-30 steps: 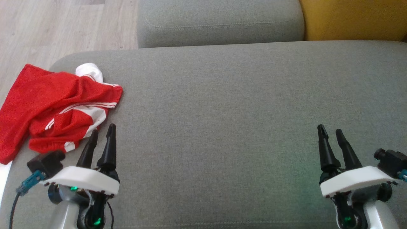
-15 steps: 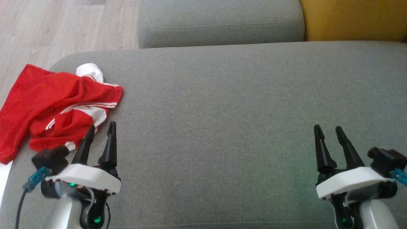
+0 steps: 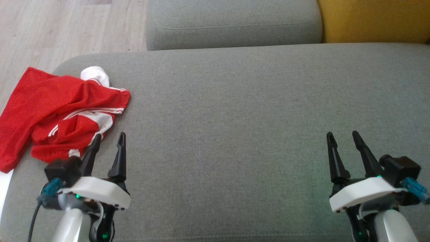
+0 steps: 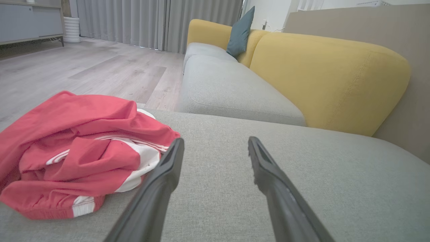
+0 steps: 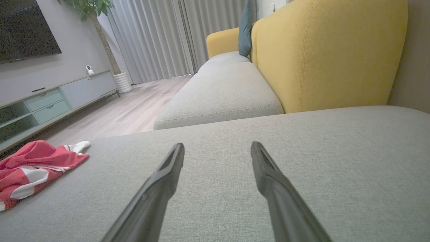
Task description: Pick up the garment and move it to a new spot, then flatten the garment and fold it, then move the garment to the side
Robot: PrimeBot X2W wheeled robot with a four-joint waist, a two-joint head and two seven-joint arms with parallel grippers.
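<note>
I see the crumpled red-and-white jersey (image 3: 60, 111) at nine o'clock on the grey sofa cushion (image 3: 235, 111), partly hanging over its edge. My left gripper (image 3: 110, 135) hovers just beside it at seven o'clock, fingers spread. My right gripper (image 3: 342, 133), also spread and empty, sits at four o'clock, well apart.

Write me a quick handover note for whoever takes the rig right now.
Left claw: open, empty, right beside the garment, at its near edge.
Right claw: open, empty, over the bare grey cushion, far from the garment.
The garment: red and white, crumpled at the cushion's left end, partly overhanging its edge.
Done: nothing yet.
Left: pick up, move, flatten, fold, set aside.
</note>
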